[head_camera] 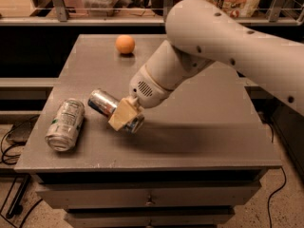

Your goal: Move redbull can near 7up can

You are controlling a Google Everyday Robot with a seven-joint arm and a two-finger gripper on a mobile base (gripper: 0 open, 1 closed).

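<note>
Gripper (124, 117): opening around the redbull can, low over the table (199, 127).
Redbull can (102, 102): lying sideways at the fingers, just beside the 7up can.
7up can (65, 124): on its side, front-left.
Orange (125, 44): far edge.

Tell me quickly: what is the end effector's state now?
The end effector is opening, releasing the redbull can close beside the 7up can.
</note>
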